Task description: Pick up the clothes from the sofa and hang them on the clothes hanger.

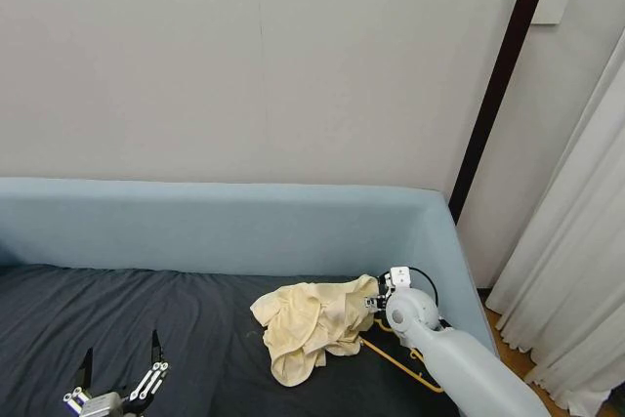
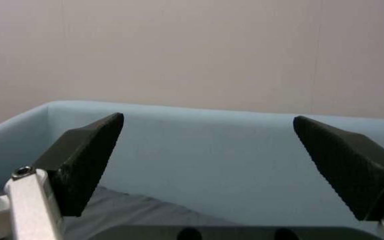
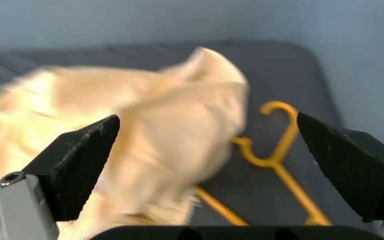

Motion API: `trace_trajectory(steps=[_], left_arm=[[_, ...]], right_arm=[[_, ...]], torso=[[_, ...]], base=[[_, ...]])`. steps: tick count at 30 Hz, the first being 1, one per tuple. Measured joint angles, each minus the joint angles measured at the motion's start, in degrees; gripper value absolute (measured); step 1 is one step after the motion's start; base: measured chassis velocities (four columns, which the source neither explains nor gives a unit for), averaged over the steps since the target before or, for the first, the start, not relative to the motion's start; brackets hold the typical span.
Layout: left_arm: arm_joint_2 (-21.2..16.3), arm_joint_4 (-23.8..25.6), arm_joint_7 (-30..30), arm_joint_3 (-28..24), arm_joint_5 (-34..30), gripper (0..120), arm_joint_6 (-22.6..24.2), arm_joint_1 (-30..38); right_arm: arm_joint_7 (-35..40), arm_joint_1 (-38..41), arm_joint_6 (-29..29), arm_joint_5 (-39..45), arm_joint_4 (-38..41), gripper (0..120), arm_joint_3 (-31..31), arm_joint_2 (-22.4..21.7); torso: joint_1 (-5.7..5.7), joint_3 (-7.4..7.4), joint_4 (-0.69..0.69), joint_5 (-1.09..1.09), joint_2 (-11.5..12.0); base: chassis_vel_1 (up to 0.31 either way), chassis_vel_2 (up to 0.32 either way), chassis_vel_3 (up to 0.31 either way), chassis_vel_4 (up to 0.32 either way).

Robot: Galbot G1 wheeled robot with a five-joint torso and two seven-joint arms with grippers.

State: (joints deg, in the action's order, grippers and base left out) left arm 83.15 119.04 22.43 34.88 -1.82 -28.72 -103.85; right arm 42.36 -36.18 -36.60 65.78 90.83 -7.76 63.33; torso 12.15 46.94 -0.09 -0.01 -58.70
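A crumpled cream garment [image 1: 311,323] lies on the dark seat of the sofa [image 1: 146,310], toward its right end. An orange hanger [image 1: 405,362] lies flat beside it, partly under the cloth. My right gripper [image 1: 375,298] hovers at the garment's right edge, open. In the right wrist view the garment [image 3: 132,145] and the hanger [image 3: 279,145] sit between and beyond the open fingers [image 3: 85,162], with nothing held. My left gripper [image 1: 120,356] stands open over the seat at the front left, well away from the garment; the left wrist view shows its fingers [image 2: 85,160] spread before the sofa back.
The light blue sofa backrest [image 1: 215,227] runs across, with its right arm [image 1: 444,251] just behind my right gripper. A dark wooden post [image 1: 498,85] leans against the wall at the right. White curtains [image 1: 576,271] hang at the far right.
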Motion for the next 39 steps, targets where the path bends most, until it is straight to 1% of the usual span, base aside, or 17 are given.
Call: trace_trajectory(steps=[2, 5, 7, 9, 11, 14, 16, 17, 20, 21, 24, 30, 33, 34, 36, 37, 39], left_arm=[[0.3, 0.0, 0.1, -0.3, 0.4, 100, -0.1, 0.0], [0.4, 0.2, 0.1, -0.6, 0.6, 100, -0.1, -0.1], [0.6, 0.4, 0.1, -0.7, 0.8, 100, -0.1, -0.2], [0.7, 0.4, 0.1, -0.7, 1.0, 100, -0.1, -0.2], [0.7, 0.4, 0.1, -0.7, 1.0, 100, -0.1, -0.3], [0.9, 0.4, 0.2, -0.4, 1.2, 100, -0.1, -0.5], [0.9, 0.4, 0.3, -0.3, 1.3, 100, -0.1, -0.6], [1.0, 0.4, 0.3, -0.1, 1.3, 100, -0.2, -0.6], [1.1, 0.1, 0.5, 0.2, 1.4, 100, -0.4, -0.7], [1.1, 0.1, 0.5, 0.2, 1.4, 100, -0.4, -0.7], [1.0, -0.2, 0.7, 0.4, 1.4, 100, -0.6, -0.7], [0.6, -0.5, 1.0, 0.9, 1.1, 100, -0.7, -0.6], [0.4, -0.6, 1.1, 1.0, 1.1, 100, -0.8, -0.6], [0.3, -0.7, 1.1, 1.1, 1.1, 100, -0.8, -0.5], [0.0, -0.8, 1.3, 1.4, 1.0, 100, -0.9, -0.5], [0.0, -0.8, 1.3, 1.4, 1.0, 100, -0.9, -0.5], [-0.2, -1.0, 1.5, 1.6, 1.0, 100, -1.0, -0.5]], right_arm=[[-1.1, -0.8, 2.8, 2.4, 1.7, 100, 0.7, -0.1], [-1.3, -1.2, 4.0, 4.7, 2.2, 100, 1.4, 0.2], [-1.0, -1.4, 4.9, 8.3, 2.0, 100, 2.5, 1.0], [0.8, -1.3, 4.9, 11.9, 0.9, 100, 4.1, 2.2], [1.8, -1.2, 4.5, 13.2, 0.5, 100, 4.7, 2.8], [5.4, -0.2, 2.1, 17.2, -1.2, 100, 7.3, 5.3], [5.9, 0.1, 1.7, 17.6, -1.9, 100, 7.5, 6.0], [6.2, 0.4, 1.5, 17.8, -2.9, 100, 7.5, 7.0], [6.3, 1.0, 1.2, 17.2, -5.1, 100, 7.2, 9.8], [6.3, 1.0, 1.2, 17.2, -5.1, 100, 7.2, 9.8], [5.8, 1.6, 0.5, 15.1, -6.4, 100, 5.9, 11.6], [3.8, 2.4, -0.1, 9.0, -8.9, 100, 3.3, 13.5], [3.1, 2.7, -0.1, 7.7, -9.9, 100, 3.0, 14.1], [2.8, 2.8, -0.1, 6.9, -10.5, 99, 2.9, 14.4], [1.6, 3.2, -0.1, 4.3, -12.2, 93, 2.8, 15.3], [1.6, 3.2, -0.1, 4.3, -12.2, 93, 2.8, 15.3], [0.6, 3.6, -0.1, 2.2, -13.7, 85, 2.6, 16.0]], torso=[[0.0, 0.0, 0.0, 0.0, 0.0], [0.0, 0.0, 0.0, 0.0, 0.0], [0.0, 0.0, 0.0, 0.0, 0.0], [0.0, 0.0, 0.0, 0.0, 0.0], [0.0, 0.01, 0.0, 0.0, 0.0], [0.0, 0.0, 0.01, -0.01, 0.0], [0.0, 0.0, 0.01, -0.01, 0.0], [0.0, 0.0, 0.01, 0.0, 0.0], [0.0, 0.0, 0.0, 0.0, 0.0], [0.0, 0.0, 0.0, 0.0, 0.0], [0.0, 0.0, 0.01, -0.01, 0.0], [0.0, 0.0, 0.0, 0.0, 0.0], [0.0, 0.0, 0.0, -0.01, 0.0], [0.0, 0.0, 0.0, -0.01, 0.0], [0.0, 0.0, 0.0, 0.0, 0.0], [0.0, 0.0, 0.0, 0.0, 0.0], [0.0, 0.01, 0.0, -0.01, 0.0]], base=[[0.0, 0.0, 0.0, 0.0], [0.0, 0.0, 0.0, 0.0], [0.0, 0.0, 0.0, 0.0], [0.0, 0.0, 0.0, 0.0], [0.0, 0.0, 0.0, 0.0], [0.0, 0.0, 0.0, 0.0], [0.0, 0.0, 0.0, 0.0], [0.0, 0.0, 0.0, 0.0], [0.0, 0.0, 0.0, 0.0], [0.0, 0.0, 0.0, 0.0], [0.0, 0.0, 0.0, 0.0], [0.0, 0.0, 0.0, 0.0], [0.0, 0.0, 0.0, 0.0], [0.0, 0.0, 0.0, 0.0], [0.0, 0.0, 0.0, 0.0], [0.0, 0.0, 0.0, 0.0], [0.0, 0.0, 0.0, 0.0]])
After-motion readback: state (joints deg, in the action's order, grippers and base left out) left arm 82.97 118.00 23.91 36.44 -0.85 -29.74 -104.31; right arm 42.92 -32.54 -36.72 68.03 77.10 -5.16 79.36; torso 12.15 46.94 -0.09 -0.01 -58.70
